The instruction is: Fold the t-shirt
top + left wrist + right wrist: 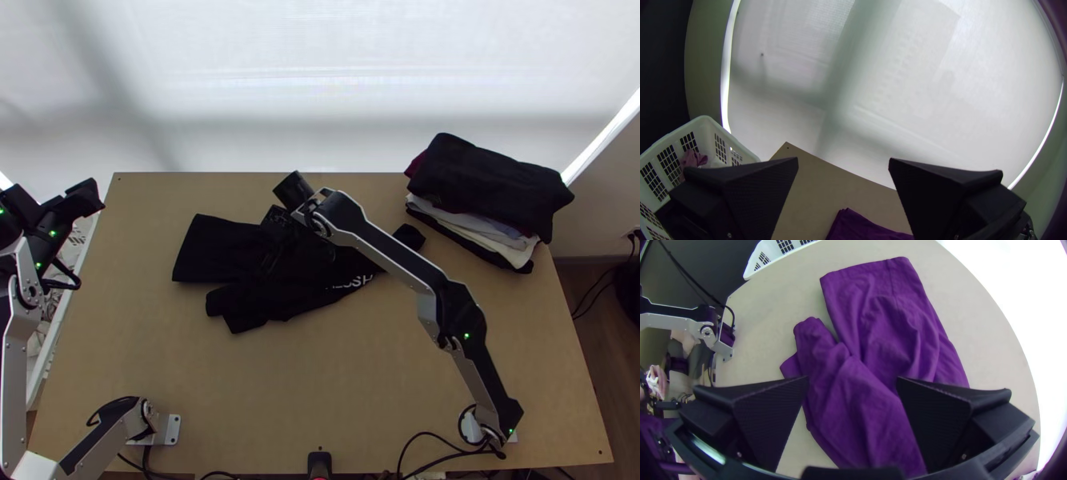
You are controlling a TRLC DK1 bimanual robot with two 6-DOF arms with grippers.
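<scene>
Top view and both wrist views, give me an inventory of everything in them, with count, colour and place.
T-shirt: one, black, rumpled, mid-table
Clothes stack: one, black on top, paler layers below, far right corner
Table: one, light wood, under both
Basket: one, white, off the table's left side
Cloth: pink, in the basket
Screen: white, beyond the far edge
Cables: several, black, near edge
Arms: two, silver and black, left and right
Grippers: two, black, open; left at the left side, right over the t-shirt
</scene>
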